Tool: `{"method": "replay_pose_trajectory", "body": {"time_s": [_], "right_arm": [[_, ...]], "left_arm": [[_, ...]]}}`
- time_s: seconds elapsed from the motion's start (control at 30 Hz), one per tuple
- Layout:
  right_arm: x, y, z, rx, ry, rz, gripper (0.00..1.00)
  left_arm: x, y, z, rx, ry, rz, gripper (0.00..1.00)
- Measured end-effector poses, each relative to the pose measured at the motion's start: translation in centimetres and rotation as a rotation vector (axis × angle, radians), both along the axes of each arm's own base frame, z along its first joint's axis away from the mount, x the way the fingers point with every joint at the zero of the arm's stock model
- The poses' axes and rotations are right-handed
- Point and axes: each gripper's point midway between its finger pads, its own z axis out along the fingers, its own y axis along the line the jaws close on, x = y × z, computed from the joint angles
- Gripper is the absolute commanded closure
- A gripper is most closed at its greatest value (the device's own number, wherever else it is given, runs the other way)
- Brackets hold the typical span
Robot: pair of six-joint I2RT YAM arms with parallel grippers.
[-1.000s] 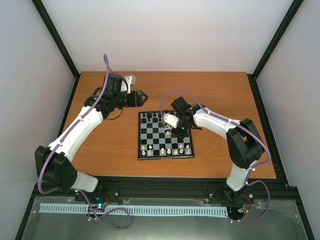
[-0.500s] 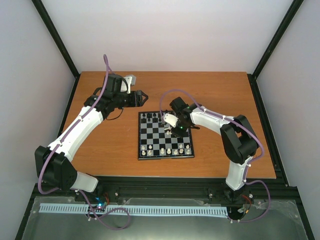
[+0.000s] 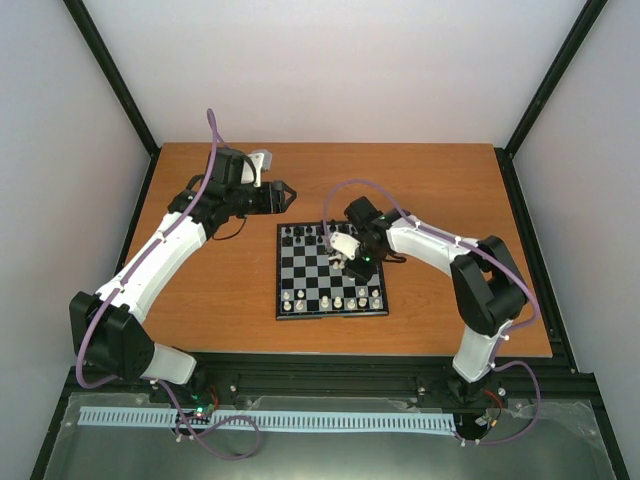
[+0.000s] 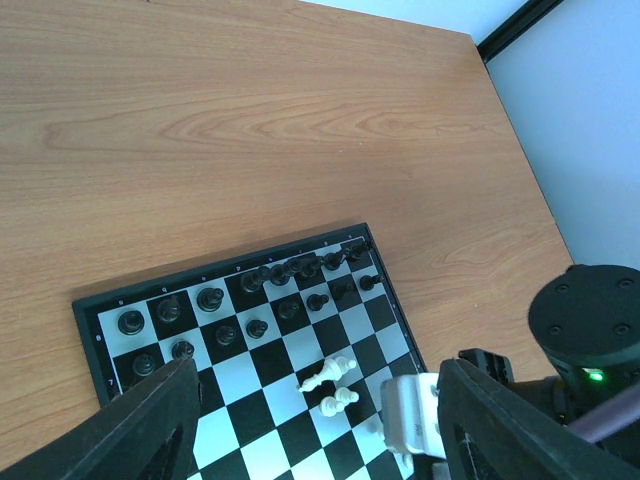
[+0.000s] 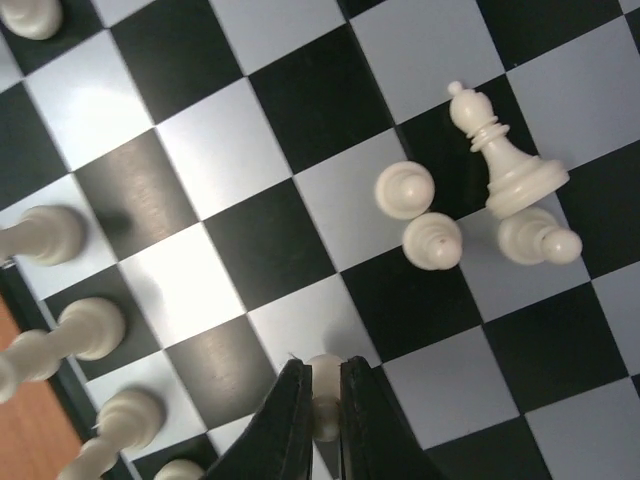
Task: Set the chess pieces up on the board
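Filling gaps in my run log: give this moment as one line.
right fingers: shut on tiny cream-white chess piece | left fingers: open, empty, beside board | black-and-grey checkered chessboard: setup unfinished

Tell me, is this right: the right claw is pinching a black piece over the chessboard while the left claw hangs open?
Not quite: it is a white piece, not a black one, as the right wrist view shows. The right gripper is shut on it over the board, and the left gripper hangs open.
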Motion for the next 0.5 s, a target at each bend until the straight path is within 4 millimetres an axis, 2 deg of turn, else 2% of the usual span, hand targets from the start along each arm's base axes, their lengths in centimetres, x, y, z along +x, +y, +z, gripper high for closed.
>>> {"method": "replay_pose_trajectory", "body": {"time_s": [0.2,0.5], "right_arm": [[-1.5,0.1,1.3,0.032,0.008,0.024,0.95],[-3.3,0.2,0.6,0.028,0.051,0.062,0.94]], "left_arm": [[0.0,0.0,0.0,0.000,0.000,0.000,0.33],[0.0,0.0,0.0,0.000,0.000,0.000,0.33]]}}
